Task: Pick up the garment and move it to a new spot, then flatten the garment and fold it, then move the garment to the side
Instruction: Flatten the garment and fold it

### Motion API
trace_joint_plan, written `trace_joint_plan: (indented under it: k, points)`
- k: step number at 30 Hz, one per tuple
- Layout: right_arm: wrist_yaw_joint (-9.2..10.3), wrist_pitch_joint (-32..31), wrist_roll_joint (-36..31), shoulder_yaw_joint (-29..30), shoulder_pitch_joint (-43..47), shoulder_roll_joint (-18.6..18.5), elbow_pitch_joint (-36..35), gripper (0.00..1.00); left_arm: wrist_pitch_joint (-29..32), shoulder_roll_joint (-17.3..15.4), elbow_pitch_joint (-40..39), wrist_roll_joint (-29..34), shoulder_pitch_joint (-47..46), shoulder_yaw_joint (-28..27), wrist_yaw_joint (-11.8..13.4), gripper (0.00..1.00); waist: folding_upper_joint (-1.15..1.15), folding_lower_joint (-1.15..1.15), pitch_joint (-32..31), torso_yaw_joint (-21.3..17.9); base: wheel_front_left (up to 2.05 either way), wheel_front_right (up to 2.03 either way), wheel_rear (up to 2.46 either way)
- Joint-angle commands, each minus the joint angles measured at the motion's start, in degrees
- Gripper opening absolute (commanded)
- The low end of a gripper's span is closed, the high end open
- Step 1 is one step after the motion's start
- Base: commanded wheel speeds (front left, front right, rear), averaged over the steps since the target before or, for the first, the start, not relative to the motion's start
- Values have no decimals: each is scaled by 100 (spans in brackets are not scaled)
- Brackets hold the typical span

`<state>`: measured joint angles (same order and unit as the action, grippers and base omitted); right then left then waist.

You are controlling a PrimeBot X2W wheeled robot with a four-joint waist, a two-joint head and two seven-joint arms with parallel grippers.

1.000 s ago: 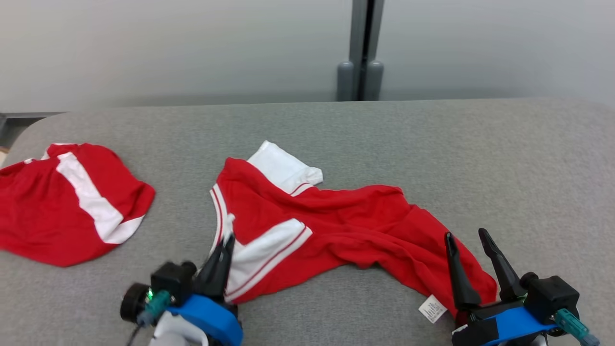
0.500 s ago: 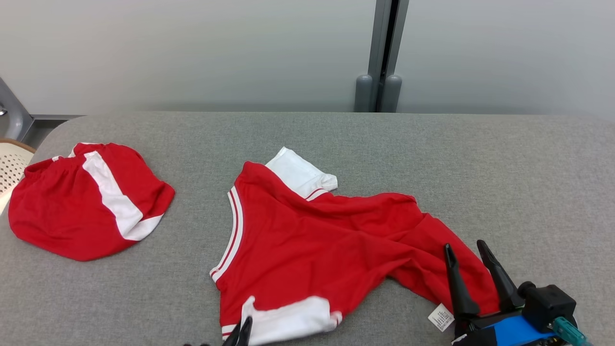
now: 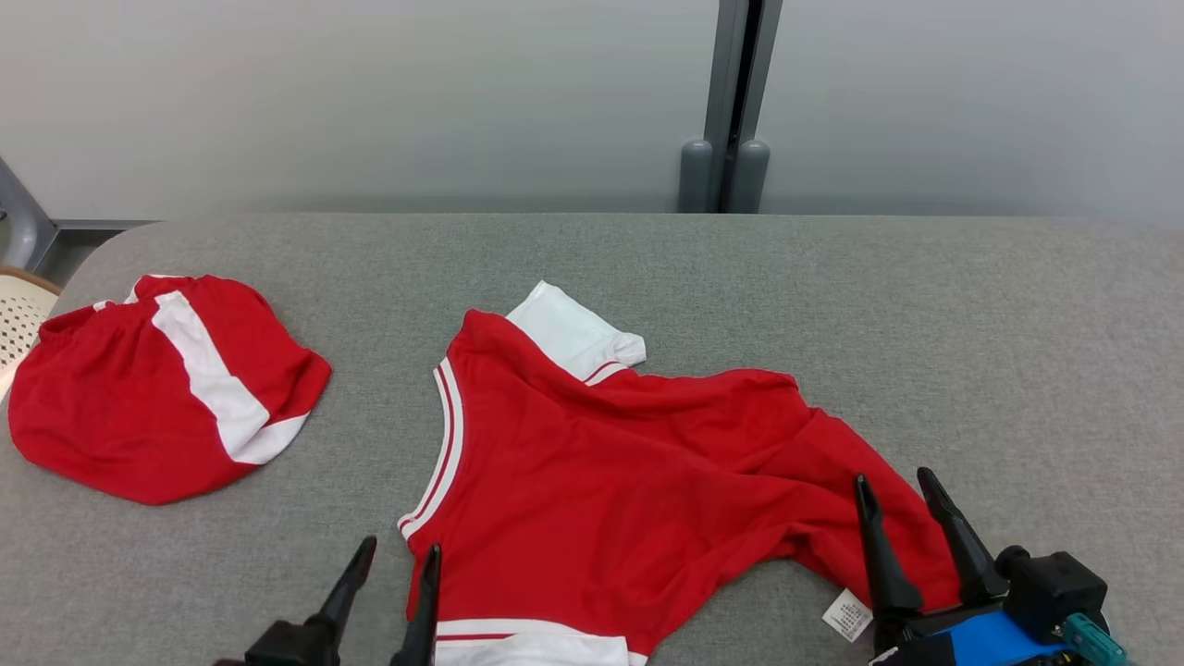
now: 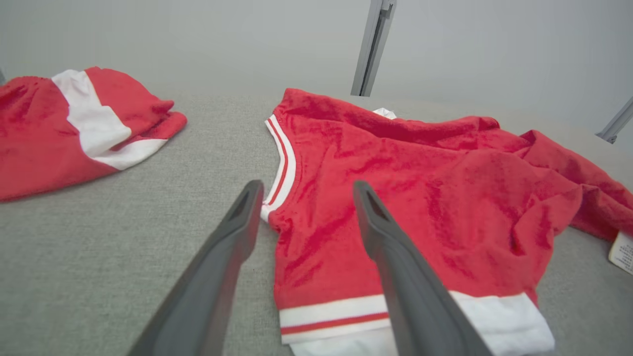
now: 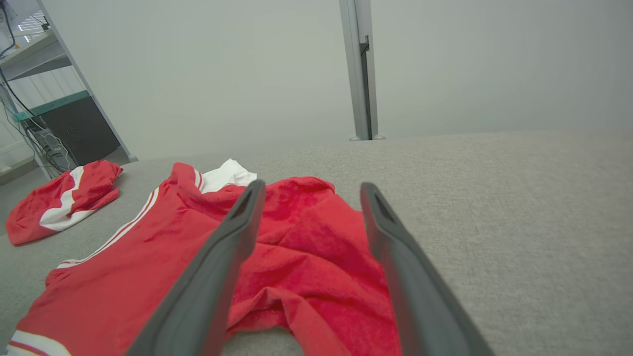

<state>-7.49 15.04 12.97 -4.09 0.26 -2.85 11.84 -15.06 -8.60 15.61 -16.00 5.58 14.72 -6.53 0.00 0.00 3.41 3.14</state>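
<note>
The garment is a red shirt with white sleeves, lying spread and creased in the middle of the grey table. One white sleeve points to the far side; the other lies at the near edge. My left gripper stands open just off the shirt's near left corner, holding nothing; in the left wrist view its fingers straddle the shirt's side edge. My right gripper is open over the rumpled hem, beside a white label.
A second red-and-white garment lies bunched at the table's left end. A cream perforated object sits beyond the left edge. A grey post stands behind the table against the pale wall.
My left gripper, shut on the white sleeve, drew it toward the near edge and spread the shirt, then opened and let go. The camera shifted. The right gripper stayed open over the hem.
</note>
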Motion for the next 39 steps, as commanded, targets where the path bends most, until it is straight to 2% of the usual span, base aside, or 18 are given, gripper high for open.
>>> trace_joint_plan:
  k: [1, 11, 19, 29, 37, 38, 39]
  points:
    - [-1, 21, 27, -21, -25, -8, 21, 100, -15, -54, -22, 66, -263, -69, -18, 100, 0, 0, 14, -48, 0, 0, 0]
    - [-1, 21, 5, -72, -163, -6, -3, 100, -16, -203, 332, 166, -1174, -339, -52, 100, 0, 0, 186, -377, 0, 0, 0]
    - [-1, 21, 10, -44, -152, -6, 41, 100, -16, -280, 1354, 86, -1330, -284, -77, 100, 0, 0, 194, -485, 0, 0, 0]
    - [-1, 20, 28, -81, -207, -7, 81, 100, -16, -67, 2563, -125, -1444, 56, -110, 100, 0, 0, 197, -442, 0, 0, 0]
    - [-1, 20, 30, -116, -240, -6, 71, 100, -8, 27, 2853, -353, -1721, 362, -109, 100, 0, 0, 269, -459, 0, 0, 0]
    - [-1, 21, 27, -121, -243, -7, 68, 100, -8, 20, 2891, -387, -1766, 389, -110, 76, 0, 0, 276, -464, 0, 0, 0]
    - [-1, 21, 25, -131, -249, -6, 69, 100, -9, 14, 2914, -419, -1817, 426, -110, 45, 0, 0, 280, -470, 0, 0, 0]
